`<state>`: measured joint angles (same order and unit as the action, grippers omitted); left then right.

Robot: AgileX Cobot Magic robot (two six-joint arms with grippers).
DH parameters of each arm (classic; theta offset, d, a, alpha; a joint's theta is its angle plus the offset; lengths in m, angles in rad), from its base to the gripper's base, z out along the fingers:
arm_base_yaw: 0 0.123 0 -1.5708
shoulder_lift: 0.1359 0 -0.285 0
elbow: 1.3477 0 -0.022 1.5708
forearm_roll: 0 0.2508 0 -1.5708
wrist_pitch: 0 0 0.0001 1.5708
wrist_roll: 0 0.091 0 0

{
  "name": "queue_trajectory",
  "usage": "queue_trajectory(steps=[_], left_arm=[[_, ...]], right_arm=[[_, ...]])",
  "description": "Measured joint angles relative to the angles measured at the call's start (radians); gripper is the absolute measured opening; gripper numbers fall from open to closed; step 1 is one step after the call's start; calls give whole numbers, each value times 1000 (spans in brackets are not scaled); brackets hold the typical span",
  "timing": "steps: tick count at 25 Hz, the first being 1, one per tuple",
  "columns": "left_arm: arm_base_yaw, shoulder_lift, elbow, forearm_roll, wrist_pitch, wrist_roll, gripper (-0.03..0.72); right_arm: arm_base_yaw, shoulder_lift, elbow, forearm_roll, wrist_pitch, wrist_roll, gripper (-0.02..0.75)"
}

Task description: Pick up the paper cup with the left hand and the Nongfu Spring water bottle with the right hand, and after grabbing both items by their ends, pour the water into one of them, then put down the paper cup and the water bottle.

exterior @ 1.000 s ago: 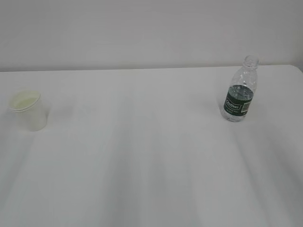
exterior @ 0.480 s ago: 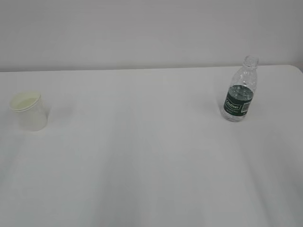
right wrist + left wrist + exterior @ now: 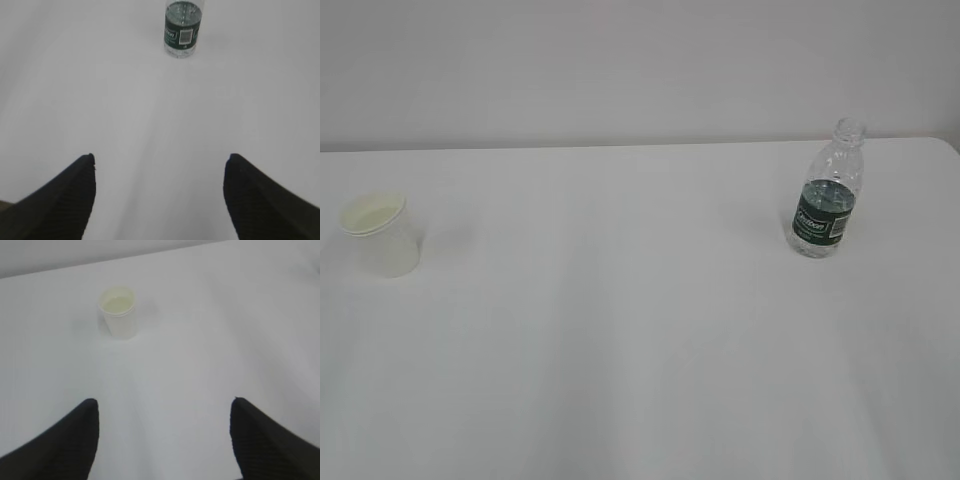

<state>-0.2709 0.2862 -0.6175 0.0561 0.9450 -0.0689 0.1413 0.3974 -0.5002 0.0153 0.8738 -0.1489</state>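
Nothing moved: one paper cup [image 3: 380, 235], one Nongfu Spring water bottle [image 3: 827, 190].

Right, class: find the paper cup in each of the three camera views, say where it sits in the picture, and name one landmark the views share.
Exterior view: the paper cup stands upright at the far left edge, about mid-height.
Left wrist view: upper left of centre, ahead of the open left gripper.
Right wrist view: not in it.
Shared landmark: the white table, with its far edge showing in the exterior and left wrist views.
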Motion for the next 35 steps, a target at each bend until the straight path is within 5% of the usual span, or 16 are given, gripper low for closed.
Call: queue_trajectory(steps=[12,21,35], left_arm=[[0,0,0,-2,187,0,587],[0,0,89,-5,161,0,582],[0,-46,89,-15,146,0,521]], right_arm=[[0,-2,-9,-15,135,0,594],[0,-2,-9,-47,270,1,593],[0,-114,-9,-74,276,27,592]])
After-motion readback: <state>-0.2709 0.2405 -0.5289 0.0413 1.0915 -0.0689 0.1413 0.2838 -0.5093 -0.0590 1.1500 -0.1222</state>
